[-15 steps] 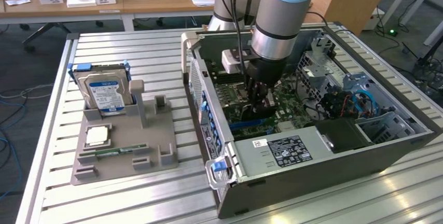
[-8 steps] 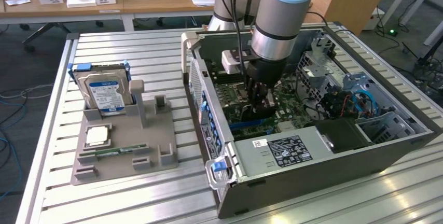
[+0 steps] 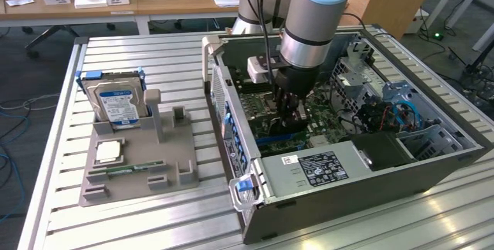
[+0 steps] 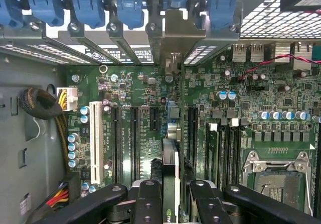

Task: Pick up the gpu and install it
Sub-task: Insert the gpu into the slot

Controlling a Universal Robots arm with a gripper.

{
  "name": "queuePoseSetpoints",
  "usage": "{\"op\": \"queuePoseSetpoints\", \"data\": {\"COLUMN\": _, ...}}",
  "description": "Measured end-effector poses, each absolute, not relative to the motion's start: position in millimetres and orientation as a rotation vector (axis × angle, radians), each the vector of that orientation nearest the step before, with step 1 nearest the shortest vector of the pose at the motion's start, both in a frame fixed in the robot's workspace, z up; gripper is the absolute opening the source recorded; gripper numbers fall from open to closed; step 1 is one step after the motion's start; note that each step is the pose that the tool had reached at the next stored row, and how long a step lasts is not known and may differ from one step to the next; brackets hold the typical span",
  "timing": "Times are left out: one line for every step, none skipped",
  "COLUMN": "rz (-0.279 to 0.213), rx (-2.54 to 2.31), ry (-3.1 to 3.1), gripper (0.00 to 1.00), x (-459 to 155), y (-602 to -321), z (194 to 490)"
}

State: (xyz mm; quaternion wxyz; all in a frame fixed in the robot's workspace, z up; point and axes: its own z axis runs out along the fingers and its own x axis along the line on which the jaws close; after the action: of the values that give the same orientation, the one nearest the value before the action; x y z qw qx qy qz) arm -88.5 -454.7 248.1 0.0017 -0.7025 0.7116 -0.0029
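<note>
Gripper (image 4: 175, 191): clenched on the gpu (image 4: 170, 158), one black finger (image 4: 148, 199) on each side of the card.
Gpu place: inside the open computer case (image 3: 347, 198), standing on edge above the green motherboard (image 4: 135, 83), between the long black slots; whether it sits in a slot, I cannot tell.
Gpu bracket (image 4: 175, 30): pale metal, at the rear slot openings, under the blue latches (image 4: 90, 5).
Writing on gpu: a green patch with a small white mark, not readable.
Power supply label (image 3: 319, 169): black with white print, too small to read.
Hard drive (image 3: 117, 106): blue-white label, text not readable; it stands in the grey holder (image 3: 139, 169) beside the case.

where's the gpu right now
In the wrist view the gpu stands edge-on in the gripper, over the motherboard slots inside the case. The case sits on the exterior view's right.
</note>
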Motion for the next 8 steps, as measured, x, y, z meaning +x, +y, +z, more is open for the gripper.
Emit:
{"op": "queuePoseSetpoints", "data": {"rz": -0.009, "rx": -2.205, "ry": 2.233, "gripper": 0.26, "x": -88.5, "y": -454.8, "z": 248.0}}
{"op": "queuePoseSetpoints", "data": {"rz": -0.009, "rx": -2.205, "ry": 2.233, "gripper": 0.26, "x": -88.5, "y": -454.9, "z": 247.9}}
{"op": "queuePoseSetpoints", "data": {"rz": -0.009, "rx": -2.205, "ry": 2.233, "gripper": 0.26, "x": -88.5, "y": -455.0, "z": 247.9}}
{"op": "queuePoseSetpoints", "data": {"rz": -0.009, "rx": -2.205, "ry": 2.233, "gripper": 0.26, "x": -88.6, "y": -455.1, "z": 247.9}}
{"op": "queuePoseSetpoints", "data": {"rz": -0.009, "rx": -2.205, "ry": 2.233, "gripper": 0.26, "x": -88.7, "y": -455.5, "z": 247.9}}
{"op": "queuePoseSetpoints", "data": {"rz": -0.009, "rx": -2.205, "ry": 2.233, "gripper": 0.26, "x": -88.7, "y": -455.6, "z": 247.8}}
{"op": "queuePoseSetpoints", "data": {"rz": -0.009, "rx": -2.205, "ry": 2.233, "gripper": 0.26, "x": -88.7, "y": -455.8, "z": 247.8}}
{"op": "queuePoseSetpoints", "data": {"rz": -0.009, "rx": -2.205, "ry": 2.233, "gripper": 0.26, "x": -88.8, "y": -455.8, "z": 247.8}}
